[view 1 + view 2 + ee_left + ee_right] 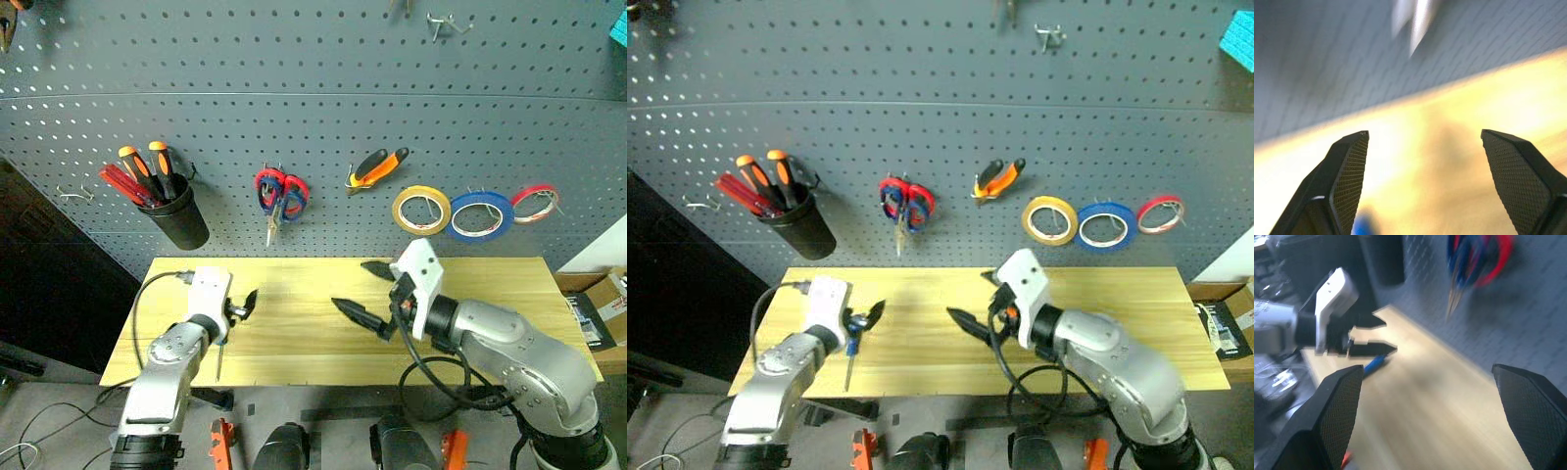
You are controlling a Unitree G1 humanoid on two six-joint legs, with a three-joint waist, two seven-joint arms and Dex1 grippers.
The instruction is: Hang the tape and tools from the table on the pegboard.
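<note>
The blue-handled screwdriver (851, 346) lies on the pale wooden table (313, 294) near its left end, shaft toward the front edge. My left gripper (243, 307) hovers open right over its handle, which shows as a blue blur (1364, 226) low between the fingers. My right gripper (370, 292) stands open above the table's middle with nothing in it. On the pegboard (313, 108) hang the dark-blue-handled scissors (286, 201) together with a red pair, the orange-and-black pliers (377, 168) and the yellow tape (421, 209).
A black cup (176, 215) with red and orange screwdrivers hangs at the board's left. A blue tape roll (482, 215) and a red one (535, 203) hang right of the yellow one. Empty hooks (446, 24) sit higher up. Boxes (598, 308) stand beyond the table's right end.
</note>
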